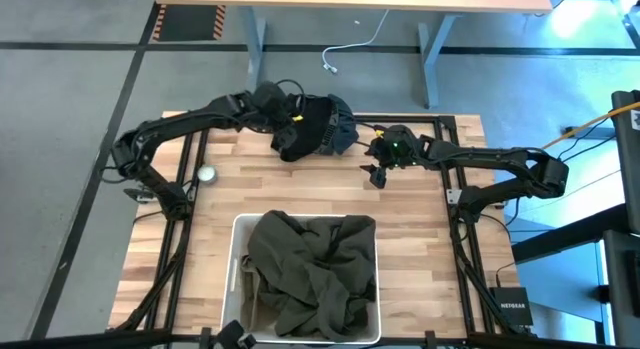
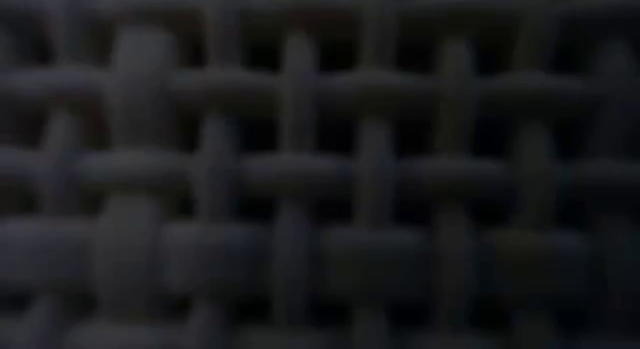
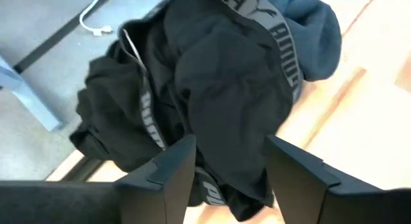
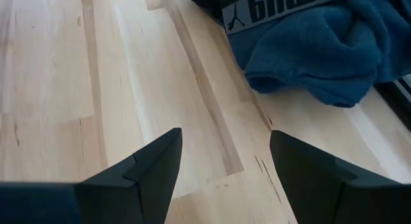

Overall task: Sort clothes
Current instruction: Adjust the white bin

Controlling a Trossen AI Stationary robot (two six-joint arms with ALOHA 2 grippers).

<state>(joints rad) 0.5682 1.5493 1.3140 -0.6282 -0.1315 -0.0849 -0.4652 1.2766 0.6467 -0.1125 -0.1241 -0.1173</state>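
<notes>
A pile of clothes [image 1: 315, 127] lies at the table's far edge: black garments with grey lettered waistbands [image 3: 212, 89] and a dark blue one [image 4: 321, 51] on the right side of the pile. An olive-khaki garment [image 1: 312, 269] fills the white bin [image 1: 240, 239] at the near edge. My left gripper [image 3: 229, 147] is open right over the black garments, and it also shows in the high view [image 1: 295, 124]. My right gripper [image 4: 226, 137] is open and empty over bare wood, just right of the pile, and it also shows in the high view [image 1: 374, 175]. No pink garment shows. My left gripper stands open with a hump of the black garment [image 3: 225, 121] between its two fingers, which come slanting down from the table's left. I cannot tell whether the fingers touch the cloth. The pile lies on the table.
A small round silvery object [image 1: 206, 173] lies on the table at the left. The pile reaches the table's far edge, with floor and a white cable [image 1: 335, 59] beyond. Bare wood lies between pile and bin. The low view shows only a dark woven surface [image 2: 320, 169].
</notes>
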